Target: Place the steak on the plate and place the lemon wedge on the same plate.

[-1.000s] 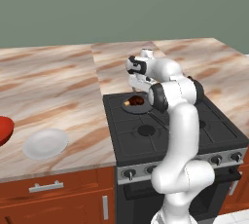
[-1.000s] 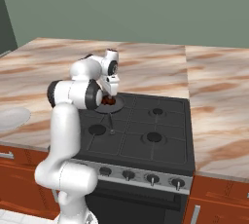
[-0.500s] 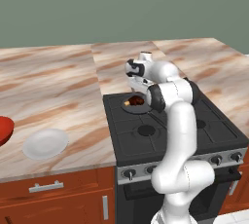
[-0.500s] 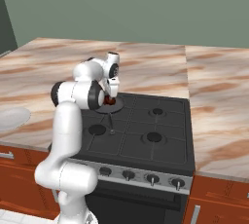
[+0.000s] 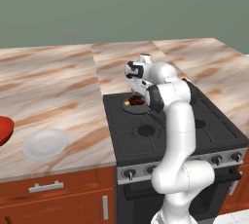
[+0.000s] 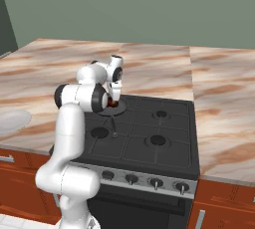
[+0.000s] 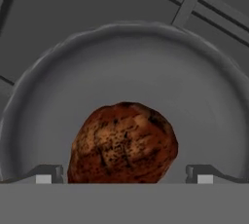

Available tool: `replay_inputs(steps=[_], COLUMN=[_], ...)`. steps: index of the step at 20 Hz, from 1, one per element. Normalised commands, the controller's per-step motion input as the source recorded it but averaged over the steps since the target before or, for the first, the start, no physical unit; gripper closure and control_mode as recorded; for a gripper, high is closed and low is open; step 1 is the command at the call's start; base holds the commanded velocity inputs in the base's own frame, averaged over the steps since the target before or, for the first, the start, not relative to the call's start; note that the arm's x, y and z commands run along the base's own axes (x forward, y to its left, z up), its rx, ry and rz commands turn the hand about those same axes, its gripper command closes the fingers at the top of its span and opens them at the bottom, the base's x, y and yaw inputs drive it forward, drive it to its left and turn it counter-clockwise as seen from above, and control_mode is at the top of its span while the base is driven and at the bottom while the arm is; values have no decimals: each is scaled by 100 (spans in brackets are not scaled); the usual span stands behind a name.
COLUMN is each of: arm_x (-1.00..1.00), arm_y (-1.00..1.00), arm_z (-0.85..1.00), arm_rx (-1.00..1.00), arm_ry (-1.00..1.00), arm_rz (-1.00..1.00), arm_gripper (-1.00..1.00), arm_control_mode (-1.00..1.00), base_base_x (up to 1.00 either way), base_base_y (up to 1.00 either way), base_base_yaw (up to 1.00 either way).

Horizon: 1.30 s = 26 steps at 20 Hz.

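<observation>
The steak (image 7: 124, 142), a dark reddish-brown lump, lies in the dark grey frying pan (image 7: 194, 77) on the stove's rear left burner. My gripper (image 7: 124, 173) is down in the pan and open, one fingertip on each side of the steak, close to it. In the base views the hand (image 5: 137, 89) hangs right over the steak (image 5: 136, 102) and the pan (image 6: 117, 109). The white plate (image 5: 45, 143) sits on the counter left of the stove, near the front edge, also seen as the plate (image 6: 11, 122). The lemon wedge is out of view.
A red bowl (image 5: 4, 129) sits at the far left beside the plate. The black stove (image 5: 194, 125) has knobs along its front. Marble counter (image 5: 53, 91) stretches on both sides of the stove.
The arm's elbow has shifted slightly toward the pan. The hand has stayed over the steak, and nothing else has moved.
</observation>
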Motion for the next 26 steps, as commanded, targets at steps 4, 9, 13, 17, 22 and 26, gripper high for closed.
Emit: replay_inputs(steps=[4, 9, 13, 17, 22, 26], arm_x=[0, 0, 0, 0, 0, 0], arm_y=[0, 0, 0, 0, 0, 0], arm_z=[-4, -19, -26, -19, -27, -27], arm_rx=[0, 0, 0, 0, 0, 0], arm_ry=[0, 0, -1, -2, -3, -6], arm_rz=[-3, -2, -3, -2, -2, -2], arm_gripper=[-100, -100, -100, -100, -100, -100], arm_control_mode=[-100, -100, -100, -100, -100, -100], base_base_x=[0, 0, 0, 0, 0, 0], base_base_y=[0, 0, 0, 0, 0, 0], base_base_yaw=[0, 0, 0, 0, 0, 0])
